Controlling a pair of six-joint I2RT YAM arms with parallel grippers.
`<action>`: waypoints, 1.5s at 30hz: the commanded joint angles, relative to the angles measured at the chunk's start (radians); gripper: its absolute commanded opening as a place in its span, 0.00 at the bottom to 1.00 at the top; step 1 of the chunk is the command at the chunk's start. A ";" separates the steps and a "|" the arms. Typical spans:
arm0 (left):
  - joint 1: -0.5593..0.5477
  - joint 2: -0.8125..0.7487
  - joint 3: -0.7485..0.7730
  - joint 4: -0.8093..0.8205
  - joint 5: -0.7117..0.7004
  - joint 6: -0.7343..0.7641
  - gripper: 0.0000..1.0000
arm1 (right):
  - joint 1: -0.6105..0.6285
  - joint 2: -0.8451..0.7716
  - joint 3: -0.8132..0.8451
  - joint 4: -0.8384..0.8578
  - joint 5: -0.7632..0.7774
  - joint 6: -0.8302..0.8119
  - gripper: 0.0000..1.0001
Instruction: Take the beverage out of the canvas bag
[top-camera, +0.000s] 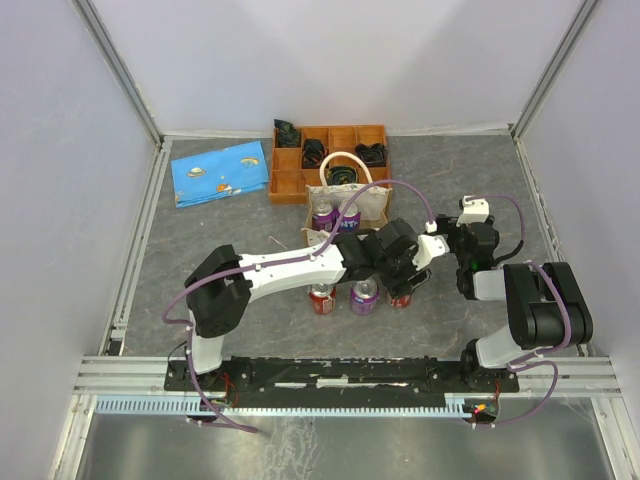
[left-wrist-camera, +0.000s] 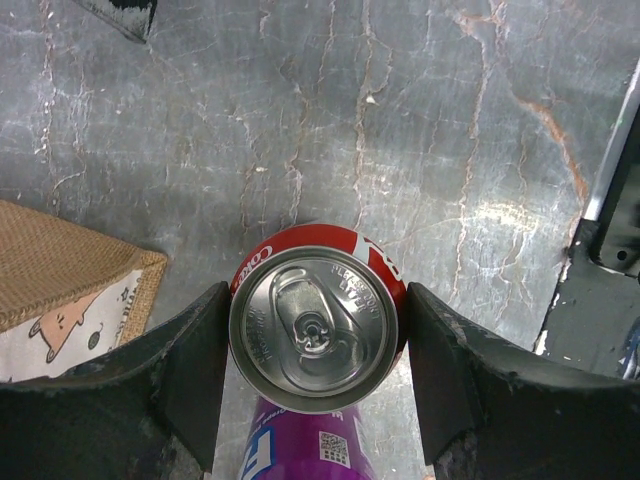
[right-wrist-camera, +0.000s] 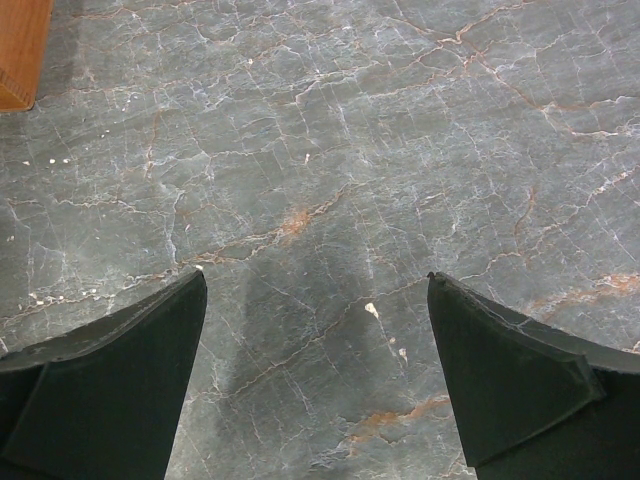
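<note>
Presently we note the left end effector (left-wrist-camera: 316, 292) grasping an upright red can (left-wrist-camera: 318, 335) over the near bench (left-wrist-camera: 450, 120), the canvas bag (top-camera: 374, 205) lying far-left of it, while the right end effector (right-wrist-camera: 315, 275) hangs released at right.

At 12 o'clock on the grey marbled table (top-camera: 520, 190) in front of me sits an orange-brown wooden tray (top-camera: 345, 138) with 3 rows of compartments. Several of its compartments hold small black items (top-camera: 313, 152); I cannot tell what they are. Just beside the tray, at its 9 o'clock, a flat blue cloth (top-camera: 222, 172) printed with small figures lies slightly askew. White walls (top-camera: 330, 50) close 3 sides. A metal rail (top-camera: 330, 368) runs along 6 o'clock.
</note>
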 joint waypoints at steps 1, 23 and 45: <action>-0.008 -0.031 0.033 0.120 0.065 -0.010 0.03 | 0.004 -0.004 0.029 0.020 0.007 -0.009 0.99; -0.046 0.018 0.015 0.092 0.032 -0.001 0.72 | 0.004 -0.004 0.029 0.020 0.006 -0.009 0.99; -0.062 -0.241 0.077 0.035 -0.115 0.057 0.91 | 0.003 -0.004 0.029 0.021 0.006 -0.010 0.99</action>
